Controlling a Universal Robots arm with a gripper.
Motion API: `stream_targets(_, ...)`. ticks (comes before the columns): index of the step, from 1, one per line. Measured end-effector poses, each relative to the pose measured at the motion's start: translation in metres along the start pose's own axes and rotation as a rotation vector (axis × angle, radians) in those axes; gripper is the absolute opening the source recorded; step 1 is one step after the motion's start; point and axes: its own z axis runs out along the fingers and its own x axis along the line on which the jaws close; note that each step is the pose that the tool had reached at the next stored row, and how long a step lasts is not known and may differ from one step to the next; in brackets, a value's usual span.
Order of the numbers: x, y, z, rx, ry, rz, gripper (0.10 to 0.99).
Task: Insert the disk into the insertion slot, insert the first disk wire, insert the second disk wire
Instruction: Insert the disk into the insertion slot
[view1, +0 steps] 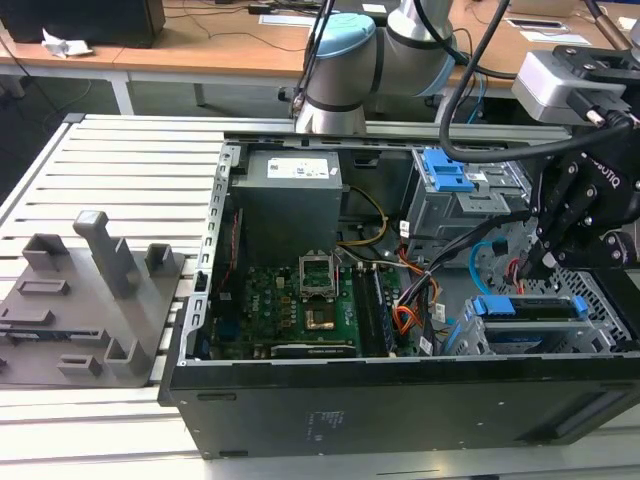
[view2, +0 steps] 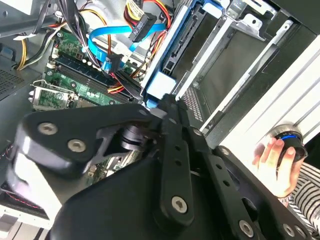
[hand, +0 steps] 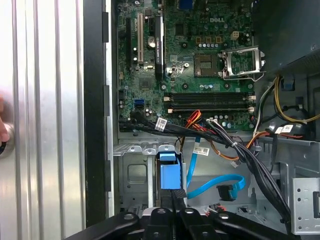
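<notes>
Robotics lab, by the look of its bench and machinery

In the exterior view, an industrial robot arm (view1: 340, 70) stands at the back of a slotted aluminium table (view1: 130, 160). Thick black cables (view1: 447, 115) loop beside the arm. An open desktop computer case (view1: 400, 410) lies on the table with its motherboard (view1: 290, 300) exposed. Beside the case, on the exterior view's left, sits a grey fixture plate (view1: 90, 300) with upright holders. Wooden desks (view1: 230, 55) run behind the table, as in a shared research room. In the second wrist view a person's hand (view2: 272, 160) grips a round knob (view2: 291, 140), possibly a safety stop, though the view is too partial to be sure.
</notes>
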Motion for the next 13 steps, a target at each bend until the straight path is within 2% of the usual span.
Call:
stream_targets(9,0.0,0.0,0.0002,0.0,0.0,0.0,0.106)
stream_targets(10,-0.0001,-0.0013,0.0004,0.0,-0.0004,0.0,0.106)
stream_targets(11,-0.0005,-0.0064,0.0,-0.002,0.0001,0.0,0.106)
stream_targets(13,-0.0006,-0.0081,0.0057,-0.005,0.0001,0.0,0.106)
